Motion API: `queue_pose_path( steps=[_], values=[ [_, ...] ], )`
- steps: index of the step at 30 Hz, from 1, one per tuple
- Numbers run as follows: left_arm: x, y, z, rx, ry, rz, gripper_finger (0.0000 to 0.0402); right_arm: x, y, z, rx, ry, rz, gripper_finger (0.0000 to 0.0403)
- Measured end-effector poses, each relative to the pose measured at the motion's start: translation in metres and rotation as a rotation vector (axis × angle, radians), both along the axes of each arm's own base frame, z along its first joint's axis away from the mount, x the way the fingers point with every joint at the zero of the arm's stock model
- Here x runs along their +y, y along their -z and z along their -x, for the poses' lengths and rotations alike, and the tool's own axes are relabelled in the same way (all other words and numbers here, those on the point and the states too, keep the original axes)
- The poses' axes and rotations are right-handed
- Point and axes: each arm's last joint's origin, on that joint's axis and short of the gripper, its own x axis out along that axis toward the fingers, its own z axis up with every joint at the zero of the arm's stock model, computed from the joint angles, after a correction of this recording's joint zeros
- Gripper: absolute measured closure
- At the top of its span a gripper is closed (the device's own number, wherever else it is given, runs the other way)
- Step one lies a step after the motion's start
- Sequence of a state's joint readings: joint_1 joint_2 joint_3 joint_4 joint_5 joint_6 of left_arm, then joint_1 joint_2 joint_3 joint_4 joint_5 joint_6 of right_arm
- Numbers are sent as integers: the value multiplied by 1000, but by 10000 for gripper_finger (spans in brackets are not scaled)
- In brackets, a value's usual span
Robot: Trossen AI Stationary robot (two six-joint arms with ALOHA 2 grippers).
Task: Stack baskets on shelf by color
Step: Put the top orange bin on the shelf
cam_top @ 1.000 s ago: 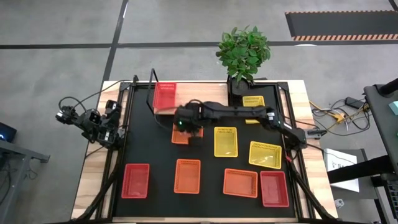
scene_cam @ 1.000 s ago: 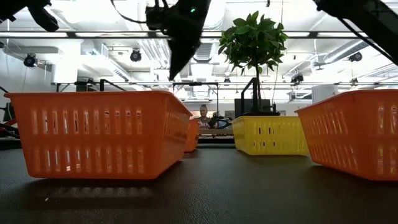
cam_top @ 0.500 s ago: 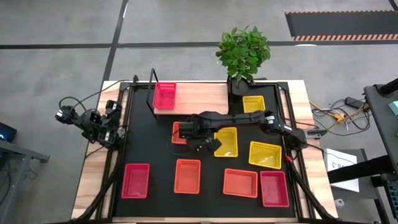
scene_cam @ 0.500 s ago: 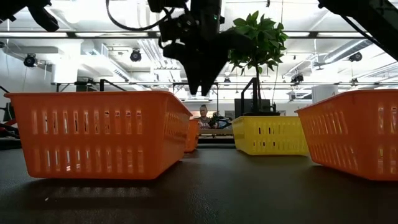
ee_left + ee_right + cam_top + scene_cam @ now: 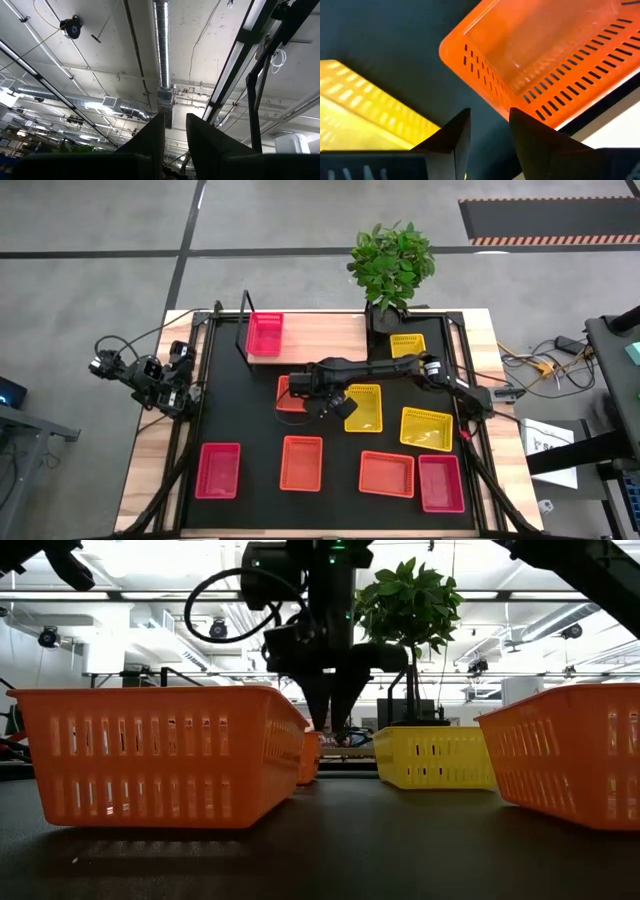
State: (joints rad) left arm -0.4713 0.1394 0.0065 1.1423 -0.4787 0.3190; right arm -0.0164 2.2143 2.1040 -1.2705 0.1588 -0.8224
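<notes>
The light-wood shelf [image 5: 320,335] lies at the table's far side, its black frame upright at its left end. One red basket [image 5: 264,333] rests on the shelf by the frame. My right gripper [image 5: 325,398] hangs empty over the table, fingers a little apart, between an orange basket [image 5: 287,392] and a yellow basket [image 5: 366,410]. In the right wrist view the gripper [image 5: 490,125] stands above the orange basket's corner [image 5: 485,65]. In the low view it [image 5: 331,725] points down, clear of the table. My left gripper [image 5: 175,120] is parked at the table's left edge [image 5: 170,375], pointing at the ceiling.
On the black tabletop stand two more yellow baskets [image 5: 427,428] [image 5: 407,345], two orange ones [image 5: 301,462] [image 5: 386,473] and two red ones [image 5: 219,470] [image 5: 441,482]. A potted plant [image 5: 390,265] stands at the far edge beside the shelf's right end.
My right gripper has gone from beside the shelf toward the table's near and right side, and down, to a place between the orange and yellow baskets. The red basket has stayed on the shelf.
</notes>
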Motion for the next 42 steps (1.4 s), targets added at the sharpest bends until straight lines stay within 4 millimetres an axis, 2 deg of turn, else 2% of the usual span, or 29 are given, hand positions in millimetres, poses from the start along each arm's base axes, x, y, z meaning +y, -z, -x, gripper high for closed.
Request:
queue_pose_path(
  steps=[7,11,15,23,30,34,38,42],
  values=[
    [0,0,0,0,-1,0,339,-2,13,-3,-25,-42,-4,295],
    [0,0,0,-1,-1,0,339,-1,16,-3,-26,-68,-2,329],
    [0,0,0,-1,-1,0,339,1,14,-3,-25,-83,-1,383],
    [0,0,0,-1,-1,0,339,21,-2,2,-44,-84,-4,390],
    [0,0,0,-1,-1,0,339,44,-38,3,-112,128,-32,390],
    [0,0,0,-1,-1,-1,339,46,-61,2,-232,343,13,391],
    [0,0,0,-1,-1,-1,339,32,-79,-1,-373,575,84,391],
    [0,0,1,-6,-2,1,339,0,-84,-3,-428,723,79,391]
  ],
)
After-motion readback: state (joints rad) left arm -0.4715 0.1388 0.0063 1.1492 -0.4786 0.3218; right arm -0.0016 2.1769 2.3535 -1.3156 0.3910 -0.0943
